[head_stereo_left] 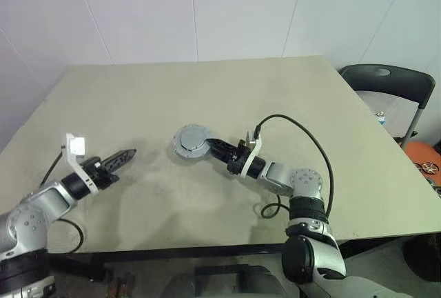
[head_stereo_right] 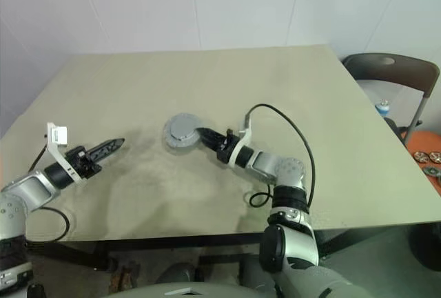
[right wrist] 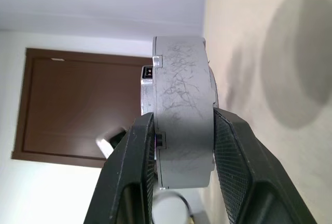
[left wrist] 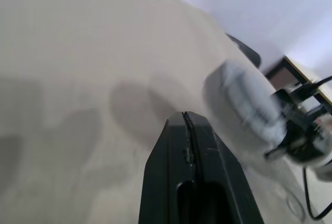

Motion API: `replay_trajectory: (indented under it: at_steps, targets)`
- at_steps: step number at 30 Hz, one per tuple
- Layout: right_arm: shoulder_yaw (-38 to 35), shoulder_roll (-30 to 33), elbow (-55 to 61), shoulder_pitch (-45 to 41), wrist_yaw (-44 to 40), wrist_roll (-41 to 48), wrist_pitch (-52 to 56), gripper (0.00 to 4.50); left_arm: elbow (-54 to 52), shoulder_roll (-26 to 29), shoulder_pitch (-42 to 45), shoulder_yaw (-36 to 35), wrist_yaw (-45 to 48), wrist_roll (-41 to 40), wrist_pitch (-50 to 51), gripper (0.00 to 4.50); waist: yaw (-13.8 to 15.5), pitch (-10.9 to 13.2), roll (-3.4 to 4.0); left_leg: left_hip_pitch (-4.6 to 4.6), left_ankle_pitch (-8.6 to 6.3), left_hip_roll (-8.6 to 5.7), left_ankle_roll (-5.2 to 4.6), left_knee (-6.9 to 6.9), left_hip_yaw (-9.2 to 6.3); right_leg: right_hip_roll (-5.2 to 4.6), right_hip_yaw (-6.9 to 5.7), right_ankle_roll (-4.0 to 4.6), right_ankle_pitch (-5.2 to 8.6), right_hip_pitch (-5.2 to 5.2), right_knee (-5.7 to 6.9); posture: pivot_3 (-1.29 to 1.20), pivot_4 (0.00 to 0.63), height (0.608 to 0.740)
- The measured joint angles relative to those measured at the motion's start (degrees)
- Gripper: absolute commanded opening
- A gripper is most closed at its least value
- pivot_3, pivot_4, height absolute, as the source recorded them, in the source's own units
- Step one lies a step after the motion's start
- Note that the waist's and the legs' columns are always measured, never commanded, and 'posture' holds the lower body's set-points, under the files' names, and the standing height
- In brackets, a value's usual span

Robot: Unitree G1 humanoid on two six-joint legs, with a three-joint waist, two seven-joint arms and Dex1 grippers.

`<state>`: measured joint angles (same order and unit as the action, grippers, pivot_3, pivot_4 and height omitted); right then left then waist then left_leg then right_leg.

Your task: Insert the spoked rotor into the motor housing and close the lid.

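Note:
My right gripper point(head_stereo_left: 204, 145) is shut on the motor housing point(head_stereo_left: 188, 138), a thick grey round puck held a little above the beige table point(head_stereo_left: 207, 91) near its middle. The flat grey lid point(head_stereo_right: 180, 128) sits on top of the housing. In the right wrist view both black fingers point(right wrist: 136, 146) clamp the housing's scratched grey side wall point(right wrist: 181, 79), and its shadow lies on the table beside it. The spoked rotor is hidden. Far to the left, my left gripper point(head_stereo_left: 129, 153) hangs above the table, shut and empty, pointing toward the housing point(left wrist: 244, 105).
A black folding chair point(head_stereo_left: 386, 81) stands past the table's right edge, with an orange thing point(head_stereo_left: 424, 160) on the floor beside it. A black cable point(head_stereo_left: 306, 136) loops over my right forearm. A brown door point(right wrist: 72, 105) stands in the wall off to the left.

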<state>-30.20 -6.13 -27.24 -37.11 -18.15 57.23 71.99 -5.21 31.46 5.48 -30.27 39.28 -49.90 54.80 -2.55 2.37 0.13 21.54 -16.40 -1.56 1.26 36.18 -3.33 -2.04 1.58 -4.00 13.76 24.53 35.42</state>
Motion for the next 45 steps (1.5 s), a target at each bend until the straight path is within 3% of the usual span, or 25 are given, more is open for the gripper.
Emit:
replay_trajectory:
  at_steps: [5, 11, 24, 32, 37, 45]
  targets:
    - [-0.3, -0.2, -0.5, -2.0, 0.8, 0.6, 0.1, 1.42, -0.3, -2.8, -2.7, 0.5, -1.2, -0.8, -0.3, 1.88, 0.0, 0.0, -0.03, -0.05, 0.06, -0.02, 0.10, 0.01, 0.00, -0.02, -0.02, 0.02, -0.01, -0.04, 0.08, 0.00, 0.000, 0.740]
    - [0.0, 0.5, -2.0, -2.0, 1.5, 0.3, -0.1, 1.42, -0.5, -7.0, -0.9, 2.4, -3.4, -2.6, -0.4, 1.88, 0.0, 0.0, -0.06, -0.05, 0.11, -0.05, 0.17, 0.06, -0.01, -0.02, -0.02, 0.03, -0.02, -0.03, 0.18, 0.00, 0.000, 0.740]
    - [1.1, 1.1, -2.1, -1.8, 2.1, 0.1, -1.2, 1.42, 2.2, -8.6, 2.2, 6.2, -3.3, -5.7, -0.1, 1.88, 0.0, 0.0, -0.06, -0.10, 0.14, -0.05, 0.20, 0.60, 0.01, 0.16, 0.00, 0.02, -0.02, -0.08, 0.72, 0.00, 0.000, 0.740]
    - [1.7, 2.1, -2.4, -1.8, 2.1, -0.6, -2.1, 1.42, 3.0, -8.9, 2.3, 6.5, -3.1, -5.9, -0.8, 4.41, 0.0, 0.0, -0.06, -0.11, 0.14, -0.03, 0.19, 0.86, 0.00, 0.24, -0.01, 0.04, -0.04, -0.17, 0.81, 0.00, 0.000, 0.740]
    - [1.8, 2.7, -3.4, -1.8, 2.1, -1.3, -2.4, 1.42, 3.3, -9.4, 2.3, 6.5, -3.2, -6.4, -0.8, 4.46, 0.0, 0.0, -0.07, -0.11, 0.14, -0.03, 0.19, 0.86, 0.00, 0.25, -0.01, 0.04, -0.05, -0.18, 0.81, 0.00, 0.000, 0.740]
    - [2.0, 2.9, -4.5, -1.8, 2.1, -2.0, -2.2, 1.42, 12.0, -16.1, 8.7, 9.0, -3.8, -5.9, -3.3, 4.46, 0.0, -0.1, -0.16, -0.12, 0.14, -0.05, 0.18, 0.96, 0.01, 0.26, -0.03, 0.02, -0.07, -0.26, 0.82, 0.00, 0.000, 0.740]
